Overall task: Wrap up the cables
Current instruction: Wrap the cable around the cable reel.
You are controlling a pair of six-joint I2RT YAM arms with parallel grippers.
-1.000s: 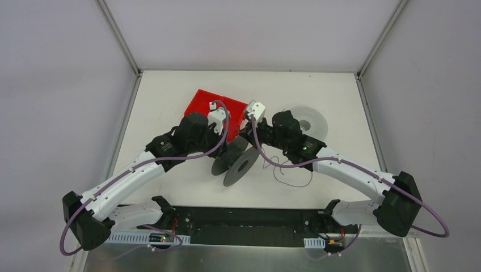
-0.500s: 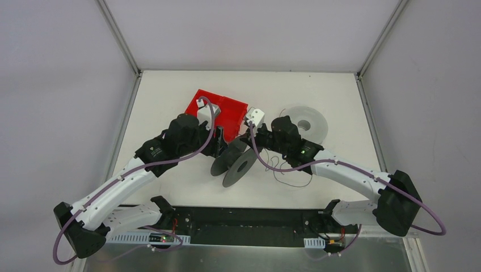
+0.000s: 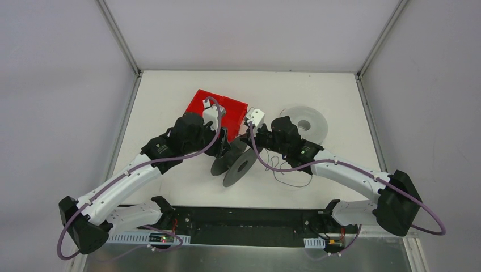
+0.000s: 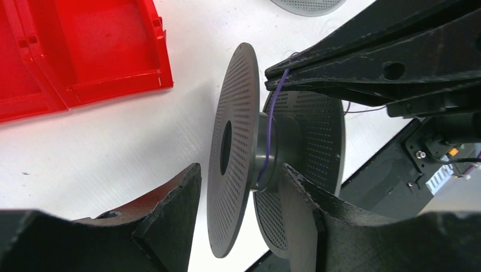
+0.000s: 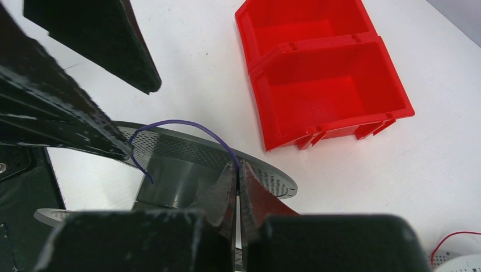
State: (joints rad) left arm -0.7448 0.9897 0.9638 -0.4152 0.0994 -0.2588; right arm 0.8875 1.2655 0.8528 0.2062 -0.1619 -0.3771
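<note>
Right wrist view: right pincer (image 5: 238, 165) pinches purple cable (image 5: 187, 122); left pincer (image 4: 239, 170) open by spool (image 4: 235, 107).

— How many spools are counted?
— Two: one dark spool (image 3: 235, 161), on which two perforated flanges are seen, and one pale spool (image 3: 306, 123) laid flat behind it to the right.
— And bins?
— One red bin (image 3: 197, 103) is counted behind the dark spool to the left. Two compartments are seen in it.
— Arms?
— Two, the left arm (image 3: 125, 181) and the right arm (image 3: 351, 173). One gripper is counted on each, the left gripper (image 4: 239, 170) and the right gripper (image 5: 238, 170), both at the dark spool.
— Wires?
— One purple wire (image 4: 271, 113) is counted at the dark spool's hub, and one red strand (image 5: 454, 237) well apart from it. The loose dark wires (image 3: 292, 182) just right of it cannot be counted.
</note>
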